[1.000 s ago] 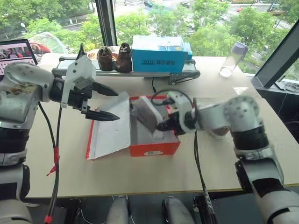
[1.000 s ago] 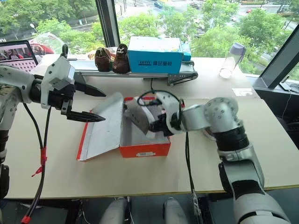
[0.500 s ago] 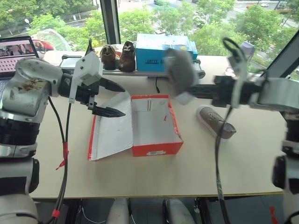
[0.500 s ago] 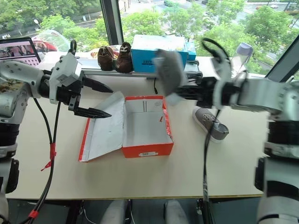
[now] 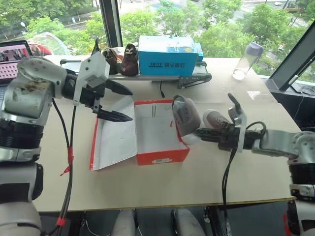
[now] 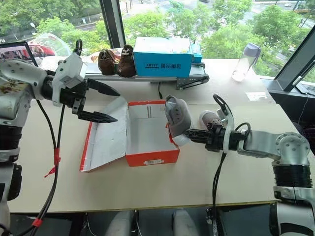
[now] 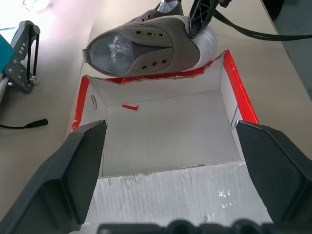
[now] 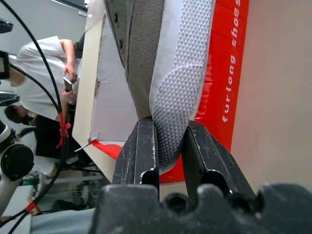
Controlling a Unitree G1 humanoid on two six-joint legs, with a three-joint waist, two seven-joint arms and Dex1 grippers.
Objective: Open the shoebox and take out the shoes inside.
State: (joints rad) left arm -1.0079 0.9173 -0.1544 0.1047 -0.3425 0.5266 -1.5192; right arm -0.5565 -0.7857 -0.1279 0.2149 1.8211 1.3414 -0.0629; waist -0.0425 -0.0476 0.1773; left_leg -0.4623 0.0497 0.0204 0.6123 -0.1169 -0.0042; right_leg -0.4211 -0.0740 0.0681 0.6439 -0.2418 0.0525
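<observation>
Red cardboard shoebox (image 5: 160,132) lies open on my table (image 5: 147,182), white inside. My right gripper (image 5: 194,132) pinches one grey-beige sneaker (image 5: 185,117) by its toe above the box's right wall. My left gripper (image 5: 120,103) hangs spread, holding nothing, over the flat lid (image 5: 115,140).

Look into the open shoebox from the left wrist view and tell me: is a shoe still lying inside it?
No. The shoebox shows a bare white floor, and the grey shoe is beyond its far rim.

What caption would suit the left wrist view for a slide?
Open left gripper above the empty red shoebox, while the right gripper holds a grey shoe at its far edge.
</observation>
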